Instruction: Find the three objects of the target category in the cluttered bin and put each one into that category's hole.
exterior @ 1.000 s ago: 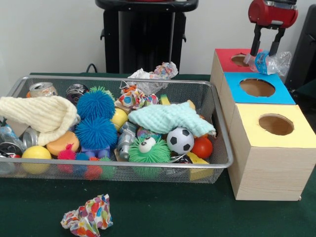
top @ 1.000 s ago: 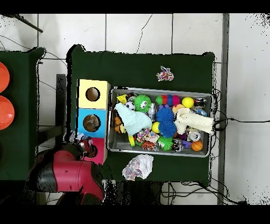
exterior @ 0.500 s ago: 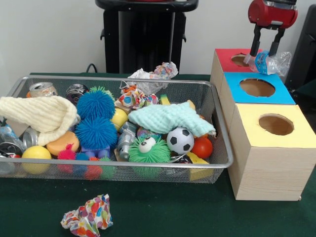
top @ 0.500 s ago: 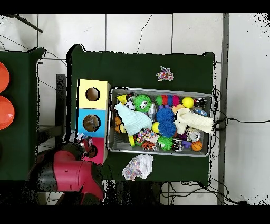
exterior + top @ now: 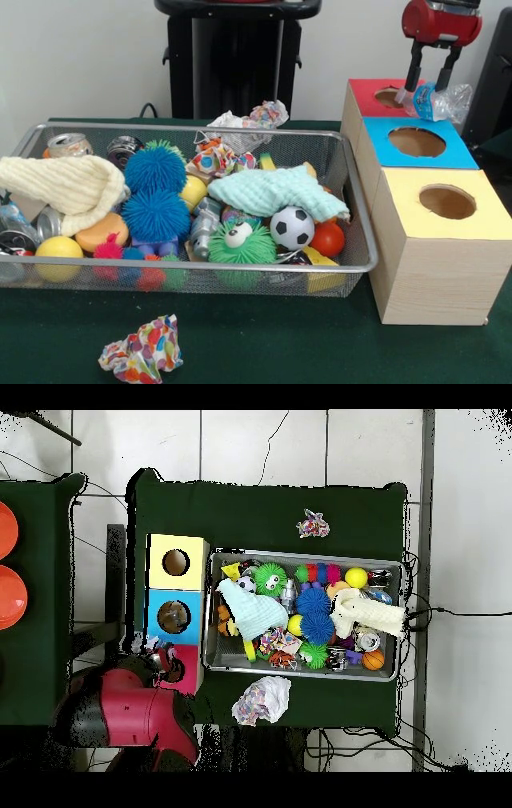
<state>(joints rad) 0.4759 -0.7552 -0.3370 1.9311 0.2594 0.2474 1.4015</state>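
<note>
Nothing had shifted since a second before: the gripper (image 5: pixel 432 84) stayed above the red box (image 5: pixel 370 94), and the bin's contents lay as they had.

From the front, the gripper's two black fingers (image 5: pixel 414 68) were closed on a crushed clear plastic bottle (image 5: pixel 436 102) with a blue label, held just over the red box's hole (image 5: pixel 390 97) and partly past its right edge. Beside the red box stood the blue box (image 5: pixel 448 152), then the yellow box (image 5: pixel 424 232), each with a round hole on top. The wire bin (image 5: pixel 352 200) sat just beside the boxes on the green table (image 5: pixel 280 344). It held a cream cloth (image 5: pixel 68 184), two blue spiky balls (image 5: pixel 156 192), a mint cloth (image 5: pixel 272 190), a soccer ball (image 5: pixel 292 227), a green fuzzy toy (image 5: pixel 240 242) and crushed cans (image 5: pixel 68 145) at its left end. A crumpled paper wad (image 5: pixel 142 350) lay on the table in front of the bin.

From overhead, the red arm (image 5: pixel 125 714) covered part of the red box (image 5: pixel 186 669), and the bottle could not be made out. The bin (image 5: pixel 305 554) lay beside the three boxes, with one paper wad (image 5: pixel 313 524) above it and another (image 5: pixel 262 699) below.
</note>
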